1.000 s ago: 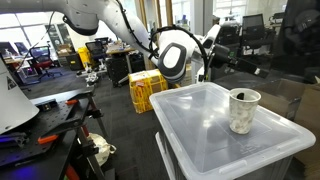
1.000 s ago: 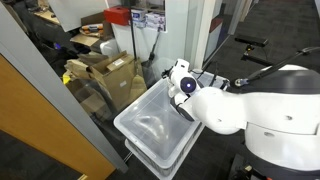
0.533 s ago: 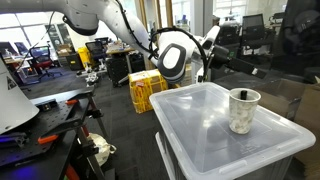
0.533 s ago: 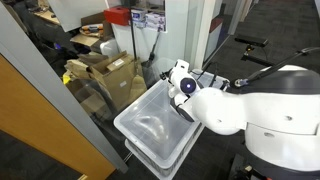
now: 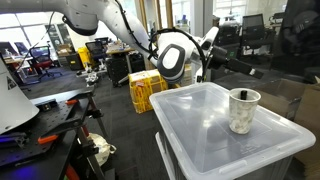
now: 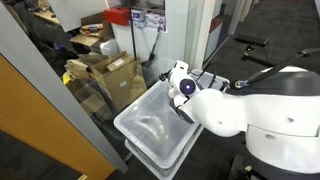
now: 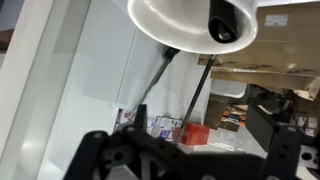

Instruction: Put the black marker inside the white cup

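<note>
White cup (image 5: 244, 112) looks light, crushable, easily tipped; black marker, standing in the cup, likely stiff and slim, best pinched mid-shaft; gripper (image 7: 190, 160) stands wide, empty

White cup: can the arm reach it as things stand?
Probably yes: the white cup stands upright, alone on the bin lid, with nothing over it. The open pincer is away from it.
</note>
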### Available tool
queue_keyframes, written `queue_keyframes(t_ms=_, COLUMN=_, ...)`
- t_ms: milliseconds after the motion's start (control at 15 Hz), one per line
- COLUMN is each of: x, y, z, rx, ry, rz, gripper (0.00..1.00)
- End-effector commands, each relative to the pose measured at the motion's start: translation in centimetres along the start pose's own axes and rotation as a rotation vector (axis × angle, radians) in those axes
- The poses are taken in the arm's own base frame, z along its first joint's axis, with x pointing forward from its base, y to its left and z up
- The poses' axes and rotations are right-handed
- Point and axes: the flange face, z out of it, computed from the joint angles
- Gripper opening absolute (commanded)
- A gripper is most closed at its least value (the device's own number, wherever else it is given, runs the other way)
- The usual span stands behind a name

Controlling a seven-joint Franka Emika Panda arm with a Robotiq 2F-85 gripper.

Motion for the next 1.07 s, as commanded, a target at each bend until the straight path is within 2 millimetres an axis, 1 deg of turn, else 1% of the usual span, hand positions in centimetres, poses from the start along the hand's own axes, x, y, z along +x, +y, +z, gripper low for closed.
queue_keyframes(t_ms=0, x=0.9, y=0.2, z=-0.8, rx=-0.004, ry=-0.001, rz=0.000, gripper=1.00)
queue_keyframes(t_ms=267, x=1.7, y=0.2, z=-1.6, rx=-0.004, ry=0.004, rz=0.016, gripper=1.00)
queue_keyframes(t_ms=600, x=3.0, y=-0.4, z=-2.6, rx=0.016, ry=-0.005, rz=0.028, gripper=1.00)
queue_keyframes(t_ms=800, x=4.3, y=-0.6, z=-3.3, rx=0.028, ry=-0.002, rz=0.046, gripper=1.00)
queue_keyframes(t_ms=1000, x=6.0, y=-1.5, z=-3.8, rx=0.061, ry=0.002, rz=0.070, gripper=1.00)
